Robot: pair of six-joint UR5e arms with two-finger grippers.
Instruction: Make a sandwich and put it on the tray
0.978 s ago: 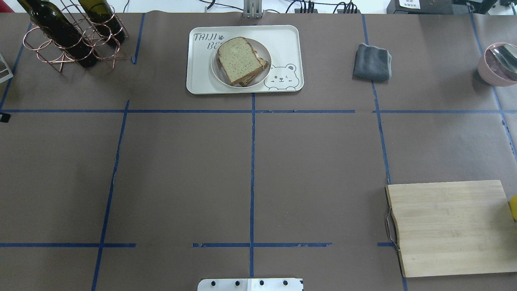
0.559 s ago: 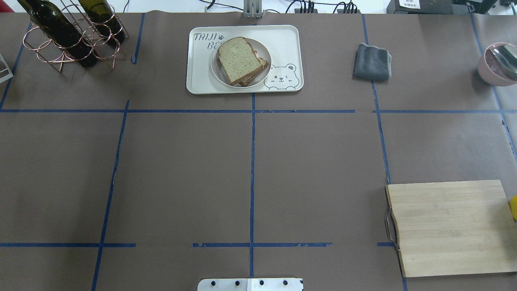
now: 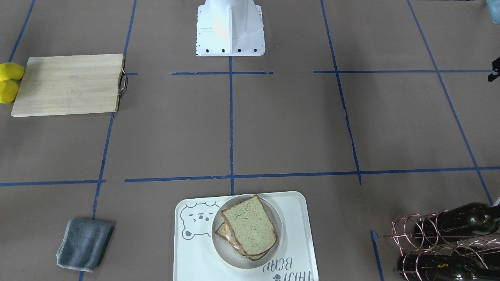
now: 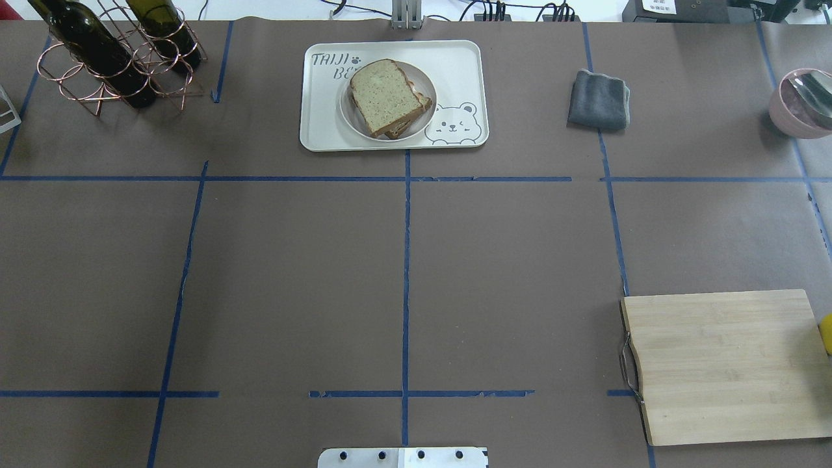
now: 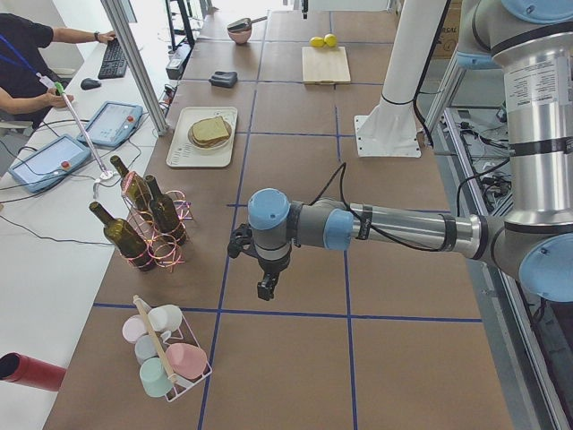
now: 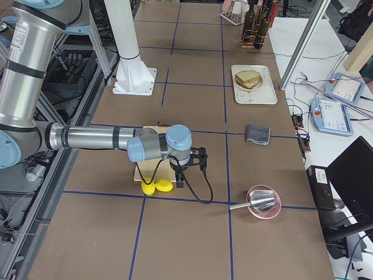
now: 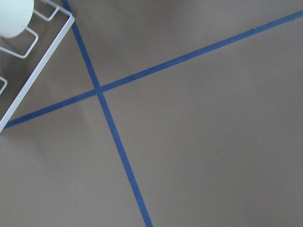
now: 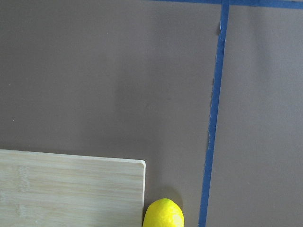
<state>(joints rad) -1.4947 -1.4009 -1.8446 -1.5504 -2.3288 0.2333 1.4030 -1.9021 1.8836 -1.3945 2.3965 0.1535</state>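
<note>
The sandwich (image 4: 383, 96), two bread slices with a bit of egg white at the edge, lies on a small round white plate (image 4: 429, 83) on the cream tray (image 4: 455, 62) with the bear drawing at the far middle of the table. It also shows in the front view (image 3: 250, 228). My left gripper (image 5: 265, 288) hangs over bare table near the table's left end, far from the tray. My right gripper (image 6: 179, 181) hangs over the lemons (image 6: 156, 186) at the right end. Both are open.
A wooden cutting board (image 4: 725, 364) lies at the near right. A grey cloth (image 4: 598, 99) lies right of the tray. A wire rack with wine bottles (image 4: 117, 55) stands far left, a pink bowl (image 4: 799, 104) far right, and a cup rack (image 5: 166, 354) at the left end.
A dark bit of the left gripper at the overhead view's left edge has gone out of view to the left. The sandwich, plate and tray have not moved.
</note>
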